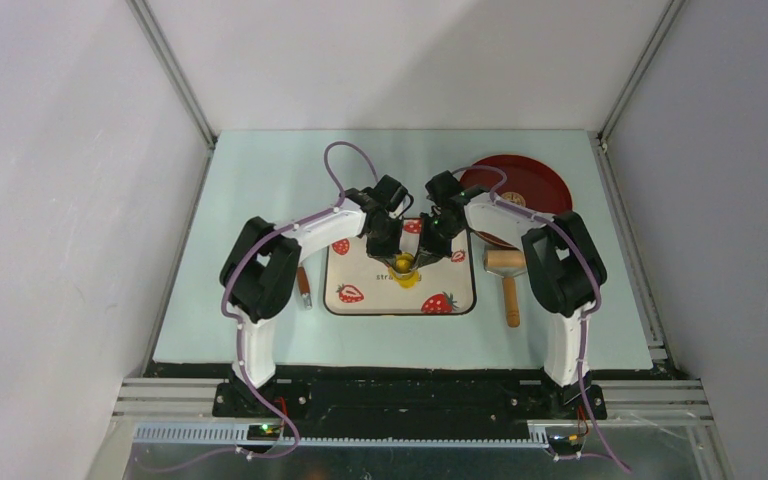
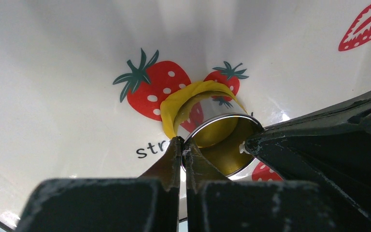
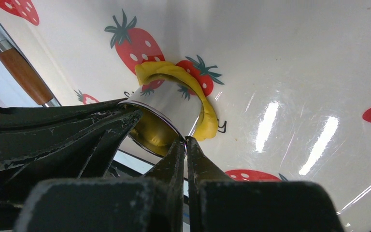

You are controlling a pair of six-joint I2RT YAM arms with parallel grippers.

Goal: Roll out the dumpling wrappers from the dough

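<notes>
A small metal ring cutter [image 2: 232, 159] [image 3: 166, 108] stands on the strawberry-print tray [image 1: 360, 270], pressed into the dough. My left gripper [image 2: 182, 141] is shut on one side of its rim, and my right gripper [image 3: 185, 141] is shut on the opposite side. Both meet over the tray's middle [image 1: 405, 262]. Yellow dough shows inside the cutter [image 2: 217, 133] [image 3: 152, 135]. Around its base on the tray shows the bright yellow edge of the flat piece of dough [image 2: 183, 101] [image 3: 205, 121]. In the left wrist view the right gripper's fingers [image 2: 319, 140] reach the cutter from the right.
A dark red plate [image 1: 520, 185] with a small tan piece on it sits at the back right. A wooden-handled tool [image 1: 507, 270] lies right of the tray. Another wooden-handled tool [image 1: 303, 285] [image 3: 21, 70] lies left of the tray.
</notes>
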